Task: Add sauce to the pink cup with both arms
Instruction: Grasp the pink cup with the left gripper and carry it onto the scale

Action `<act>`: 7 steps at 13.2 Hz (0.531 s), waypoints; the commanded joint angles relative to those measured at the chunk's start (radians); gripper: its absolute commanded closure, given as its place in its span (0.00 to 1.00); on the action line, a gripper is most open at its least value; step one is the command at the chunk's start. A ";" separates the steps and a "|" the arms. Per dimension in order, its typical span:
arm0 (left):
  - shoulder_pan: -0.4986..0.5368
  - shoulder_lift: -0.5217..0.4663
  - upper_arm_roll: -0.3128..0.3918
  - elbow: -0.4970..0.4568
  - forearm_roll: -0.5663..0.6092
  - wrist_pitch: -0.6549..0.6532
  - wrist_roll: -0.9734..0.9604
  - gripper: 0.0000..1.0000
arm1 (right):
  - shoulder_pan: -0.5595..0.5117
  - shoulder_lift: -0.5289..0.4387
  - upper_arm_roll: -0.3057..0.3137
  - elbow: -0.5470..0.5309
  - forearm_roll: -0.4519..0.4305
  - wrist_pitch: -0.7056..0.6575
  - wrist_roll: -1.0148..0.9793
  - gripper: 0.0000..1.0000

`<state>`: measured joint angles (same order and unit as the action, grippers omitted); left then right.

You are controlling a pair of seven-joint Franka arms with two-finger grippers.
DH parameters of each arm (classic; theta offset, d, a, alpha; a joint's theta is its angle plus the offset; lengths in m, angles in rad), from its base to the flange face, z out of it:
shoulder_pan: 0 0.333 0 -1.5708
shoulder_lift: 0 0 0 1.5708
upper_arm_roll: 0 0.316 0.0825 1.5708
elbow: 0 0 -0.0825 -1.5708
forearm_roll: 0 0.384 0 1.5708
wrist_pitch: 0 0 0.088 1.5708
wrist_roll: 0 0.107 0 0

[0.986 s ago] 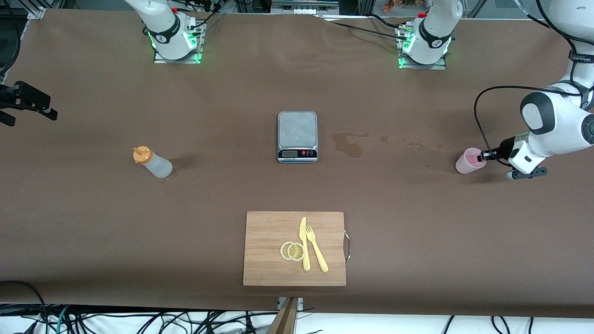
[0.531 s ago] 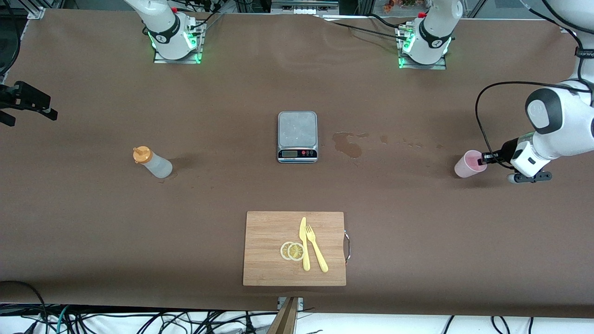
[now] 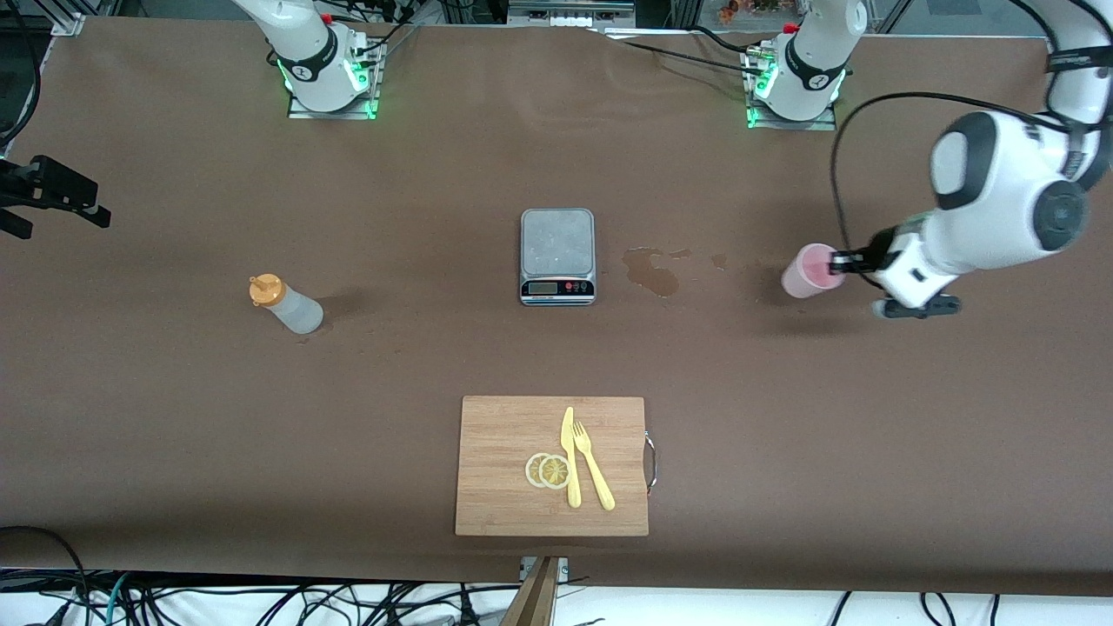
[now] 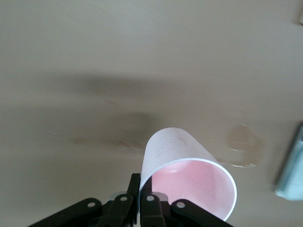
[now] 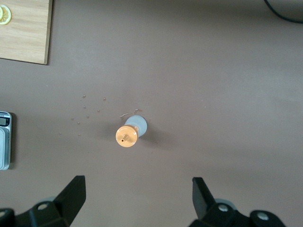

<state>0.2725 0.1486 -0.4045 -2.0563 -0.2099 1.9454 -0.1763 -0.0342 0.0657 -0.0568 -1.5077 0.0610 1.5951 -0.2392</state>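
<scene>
The pink cup (image 3: 809, 271) hangs above the table, between the scale and the left arm's end. My left gripper (image 3: 840, 259) is shut on its rim. In the left wrist view one finger sits inside and one outside the wall of the pink cup (image 4: 173, 149), and the left gripper (image 4: 140, 188) pinches it; the inside looks empty. The sauce bottle (image 3: 287, 306) with its orange cap stands upright toward the right arm's end. My right gripper (image 5: 138, 182) is open high over the sauce bottle (image 5: 129, 132) and holds nothing.
A silver scale (image 3: 557, 255) sits mid-table, with a wet stain (image 3: 652, 271) beside it on the cup's side. Nearer the front camera, a wooden cutting board (image 3: 496, 469) carries lemon slices (image 3: 548, 470), a yellow knife and a fork.
The left arm has lifted the pink cup and carried it toward the scale. The right gripper stays open over the bottle.
</scene>
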 commanded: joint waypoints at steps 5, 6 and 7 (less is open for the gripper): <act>0.002 0.031 -0.321 -0.039 -0.120 0.140 -0.331 1.00 | 0.005 -0.003 0.009 0.017 -0.007 -0.009 -0.006 0.00; -0.006 0.048 -0.365 -0.039 -0.120 0.200 -0.392 1.00 | 0.005 -0.003 0.008 0.017 -0.009 -0.009 -0.006 0.00; -0.031 0.069 -0.391 -0.042 -0.120 0.271 -0.455 1.00 | 0.005 -0.003 0.008 0.015 -0.010 -0.010 0.000 0.00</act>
<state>0.2598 0.1783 -0.7465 -2.0949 -0.3103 2.1202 -0.5426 -0.0295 0.0653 -0.0508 -1.5056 0.0610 1.5952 -0.2411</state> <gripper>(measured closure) 0.965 0.000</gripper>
